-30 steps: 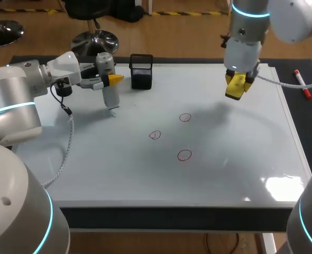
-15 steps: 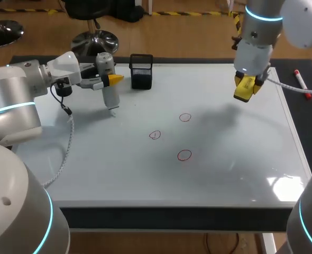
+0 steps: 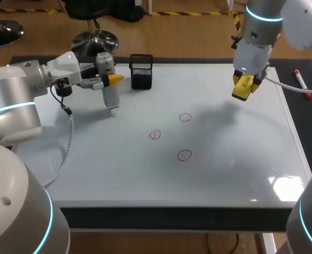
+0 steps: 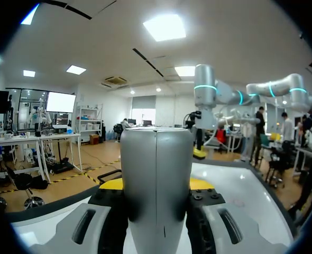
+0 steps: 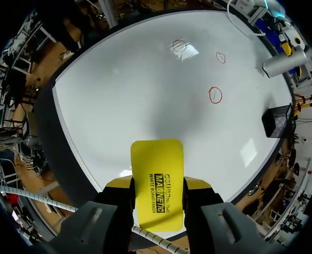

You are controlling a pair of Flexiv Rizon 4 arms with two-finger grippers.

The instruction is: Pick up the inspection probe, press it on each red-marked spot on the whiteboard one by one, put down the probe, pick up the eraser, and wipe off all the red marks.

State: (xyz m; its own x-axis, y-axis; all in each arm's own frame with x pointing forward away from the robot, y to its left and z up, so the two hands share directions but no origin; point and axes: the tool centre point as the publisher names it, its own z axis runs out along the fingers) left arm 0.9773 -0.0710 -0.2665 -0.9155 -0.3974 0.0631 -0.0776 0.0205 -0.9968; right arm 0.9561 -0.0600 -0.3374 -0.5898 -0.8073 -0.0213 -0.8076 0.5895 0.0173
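Observation:
My left gripper (image 3: 111,80) is shut on the silver inspection probe (image 3: 108,84), held upright over the far left of the whiteboard (image 3: 225,169). In the left wrist view the probe (image 4: 156,180) fills the gap between the fingers (image 4: 109,211). My right gripper (image 3: 244,84) hangs above the board's far right, shut on the yellow eraser (image 3: 242,88); the eraser (image 5: 157,180) sticks out ahead of the fingers. Three red circles are drawn mid-board (image 3: 185,117) (image 3: 155,135) (image 3: 184,154), apart from both grippers.
A black mesh holder (image 3: 141,70) stands at the board's far edge, just right of the probe. A red marker (image 3: 302,84) lies on the dark mat beyond the board's right edge.
My right gripper, with the eraser in it, has shifted a little to the right. The left arm and probe have stayed put.

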